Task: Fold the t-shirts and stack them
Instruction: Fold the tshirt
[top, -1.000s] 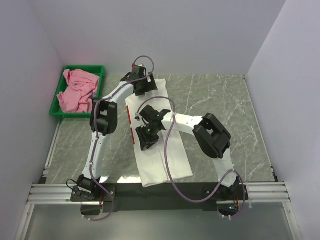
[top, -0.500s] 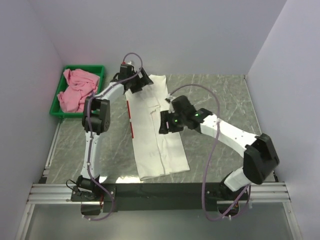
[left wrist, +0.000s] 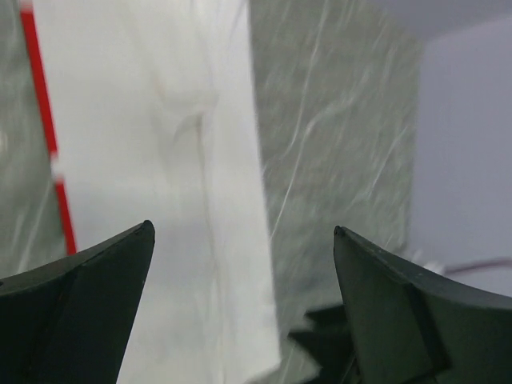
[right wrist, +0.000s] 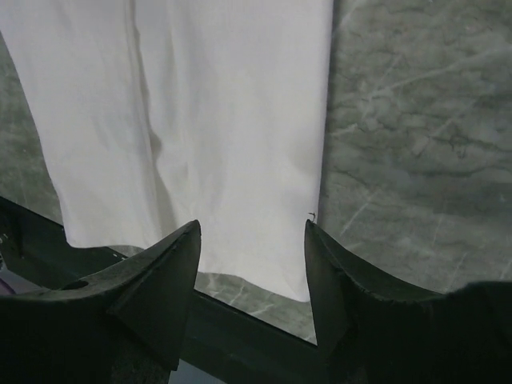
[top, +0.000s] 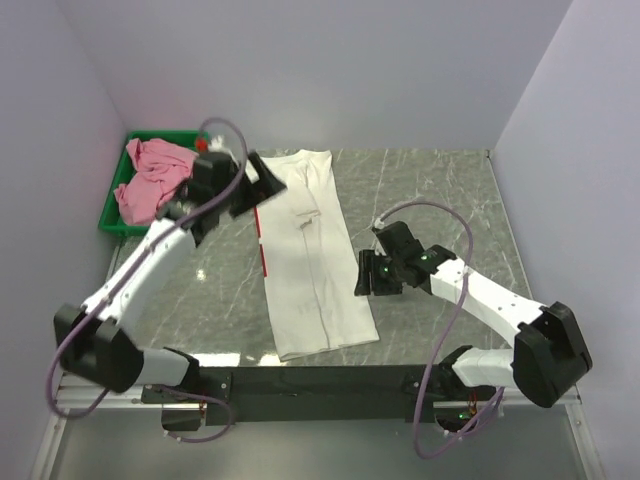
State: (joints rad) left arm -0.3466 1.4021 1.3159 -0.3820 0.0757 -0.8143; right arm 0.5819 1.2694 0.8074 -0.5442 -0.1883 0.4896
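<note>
From the near edge, the white t-shirt point(top: 312, 270) runs across the marbled grey table point(top: 440, 190) as 1 long narrow strip. Its soft fabric is smooth but for a central crease, and a red printed edge point(top: 259, 228) peeks out along its left side. The right gripper point(top: 362, 278) hovers just beside the strip's right edge, fingers apart and empty. Farther on, the left gripper point(top: 258, 182) hangs by the collar end, fingers spread wide, holding nothing. The lengthwise fold looks done; the next move likely calls for pinching 1 end and folding it over crosswise. Farthest, the crumpled pink t-shirt point(top: 150, 180) sits in the rigid green tray point(top: 170, 135).
</note>
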